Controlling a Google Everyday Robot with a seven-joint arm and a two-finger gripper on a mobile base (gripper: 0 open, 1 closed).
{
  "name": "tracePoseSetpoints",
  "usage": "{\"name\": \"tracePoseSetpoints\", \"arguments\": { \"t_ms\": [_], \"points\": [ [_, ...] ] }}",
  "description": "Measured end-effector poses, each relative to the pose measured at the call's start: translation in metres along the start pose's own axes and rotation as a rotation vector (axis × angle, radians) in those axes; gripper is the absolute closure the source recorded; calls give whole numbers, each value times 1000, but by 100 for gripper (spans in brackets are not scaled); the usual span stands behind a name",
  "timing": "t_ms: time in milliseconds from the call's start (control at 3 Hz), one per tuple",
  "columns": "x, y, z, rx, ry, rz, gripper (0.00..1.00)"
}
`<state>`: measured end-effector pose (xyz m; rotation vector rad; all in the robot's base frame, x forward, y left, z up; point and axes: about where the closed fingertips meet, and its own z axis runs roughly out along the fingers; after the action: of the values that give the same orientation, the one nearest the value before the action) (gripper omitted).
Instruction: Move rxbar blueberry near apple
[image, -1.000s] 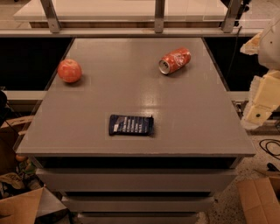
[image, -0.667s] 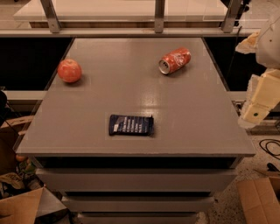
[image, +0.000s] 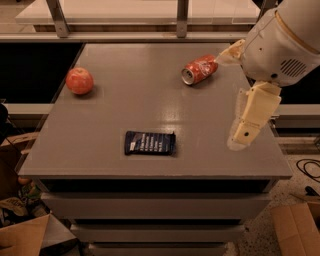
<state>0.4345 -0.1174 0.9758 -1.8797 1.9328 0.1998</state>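
The rxbar blueberry (image: 150, 143), a flat dark navy wrapper with white lettering, lies near the front middle of the grey table (image: 140, 100). The red-orange apple (image: 79, 80) sits near the table's left edge, well apart from the bar. My gripper (image: 245, 134) hangs on the cream arm over the table's right side, pointing down, to the right of the bar and away from it. It holds nothing that I can see.
An orange-red soda can (image: 200, 69) lies on its side at the back right, just left of my arm's big white joint (image: 282, 45). Cardboard boxes stand on the floor at lower left (image: 25, 240) and lower right (image: 297, 230). A rail runs behind the table.
My arm has swung in from the right edge and now hangs over the table's right side. The bar, apple and can have not moved.
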Motion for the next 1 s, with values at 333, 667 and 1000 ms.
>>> {"name": "tracePoseSetpoints", "arguments": {
  "t_ms": [333, 667, 1000],
  "points": [
    [0, 0, 0, 0, 0, 0, 0],
    [-7, -6, 12, -5, -9, -24, 0],
    [-28, -6, 62, -66, -80, -61, 0]
  ]
}}
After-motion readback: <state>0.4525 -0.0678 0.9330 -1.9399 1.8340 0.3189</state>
